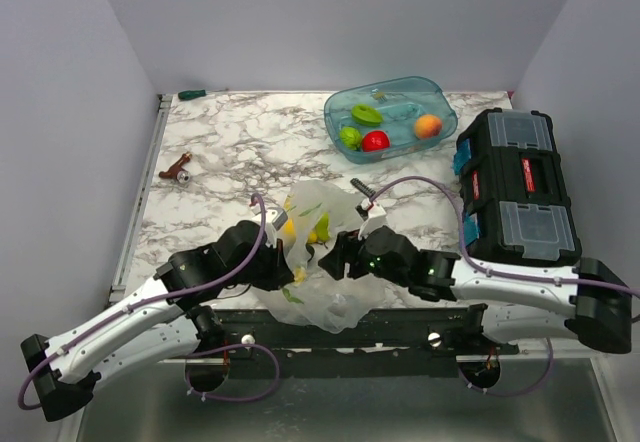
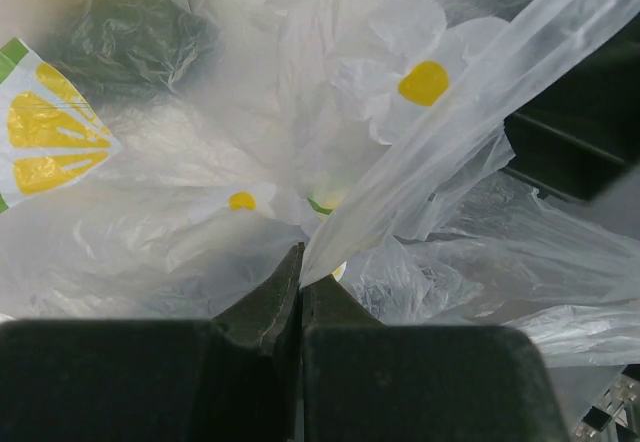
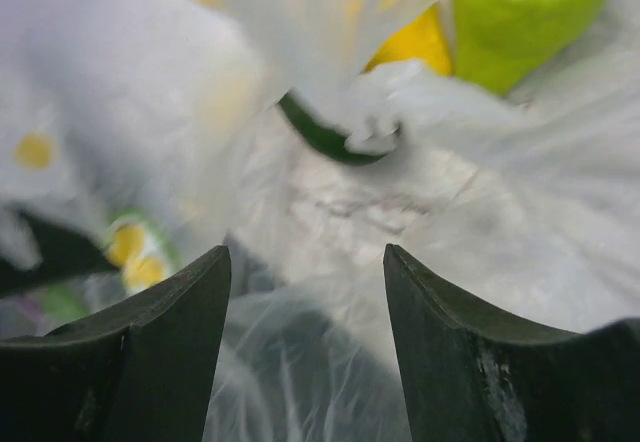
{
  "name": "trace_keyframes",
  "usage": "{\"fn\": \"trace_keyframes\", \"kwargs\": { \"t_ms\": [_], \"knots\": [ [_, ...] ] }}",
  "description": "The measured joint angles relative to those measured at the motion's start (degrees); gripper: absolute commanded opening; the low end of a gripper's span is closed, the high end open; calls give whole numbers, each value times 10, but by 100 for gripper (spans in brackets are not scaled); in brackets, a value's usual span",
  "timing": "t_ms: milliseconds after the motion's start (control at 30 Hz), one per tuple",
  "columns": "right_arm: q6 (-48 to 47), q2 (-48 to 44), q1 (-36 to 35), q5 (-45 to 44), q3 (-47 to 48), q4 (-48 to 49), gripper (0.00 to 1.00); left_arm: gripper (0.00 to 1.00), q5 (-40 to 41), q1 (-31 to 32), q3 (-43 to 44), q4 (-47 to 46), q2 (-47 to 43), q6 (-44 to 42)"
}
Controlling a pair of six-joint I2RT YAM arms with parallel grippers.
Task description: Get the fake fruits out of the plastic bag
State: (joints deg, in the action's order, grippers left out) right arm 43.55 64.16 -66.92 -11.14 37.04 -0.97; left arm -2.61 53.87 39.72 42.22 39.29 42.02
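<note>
Two arms meet at the plastic bag (image 1: 322, 282), slumped at the near edge of the table (image 1: 230, 152). On the left, the left gripper (image 2: 301, 280) has its jaws pressed together on a fold of film, likely anchoring the bag against sliding. Inside sit a yellow fruit (image 3: 415, 44) and a green fruit (image 3: 525, 7). The right gripper (image 3: 305, 262), jaws apart and empty, faces them through crinkled film, seemingly lining up a grab. At the back, the teal tub (image 1: 440, 102) holds a red fruit (image 1: 376, 141).
</note>
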Motion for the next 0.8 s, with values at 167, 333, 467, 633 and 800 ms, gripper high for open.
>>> {"fn": "trace_keyframes", "kwargs": {
  "t_ms": [167, 333, 467, 633, 800],
  "knots": [
    [2, 80, 0, -99, -15, 83, 60, 0, -8, 0, 0, 1, 3, 1],
    [-2, 146, 0, -175, -14, 146, 60, 0, -21, 0, -4, -3, 9, 4],
    [-16, 205, 0, -219, -5, 192, 62, 0, -29, 0, -11, -6, 11, 5],
    [-35, 257, 6, -256, 14, 245, 65, 0, -36, 0, -11, -11, 19, 5],
    [-55, 284, 10, -261, 30, 281, 67, 0, -37, 0, -11, -13, 34, 5]
  ]
}}
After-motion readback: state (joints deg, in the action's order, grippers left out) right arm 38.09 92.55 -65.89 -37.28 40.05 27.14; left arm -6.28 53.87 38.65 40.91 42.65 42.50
